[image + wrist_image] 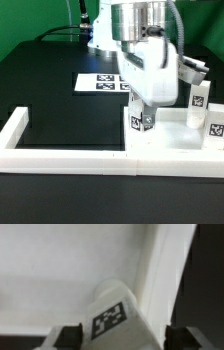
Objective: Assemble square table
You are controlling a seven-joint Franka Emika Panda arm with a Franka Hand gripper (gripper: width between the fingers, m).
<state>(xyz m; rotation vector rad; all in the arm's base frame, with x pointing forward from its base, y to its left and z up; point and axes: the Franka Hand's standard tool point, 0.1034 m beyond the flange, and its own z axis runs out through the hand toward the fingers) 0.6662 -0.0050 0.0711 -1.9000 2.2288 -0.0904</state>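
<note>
down over a leg (137,120) right now, pincer (141,118) with a finger (68,336) on each side of it. wrist view shows the tagged leg (115,314) sitting between the two fingers, looks clamped on it, though can't swear both pads are touching. pretty sure this is the step of screwing the leg into the tabletop.

leg stands upright on the white tabletop slab (170,135), which sits in the near corner of the counter (40,90), tucked against the low white border wall (70,157). two more legs (198,98) (214,131) standing on the exterior view's right, apart from the arm. marker board (98,83) lies flat further back on the counter.

next move probably calls for letting go without tipping the leg, then gripping it again and twisting it in. needs to keep the leg square in the grip. can't see any holes from here.
</note>
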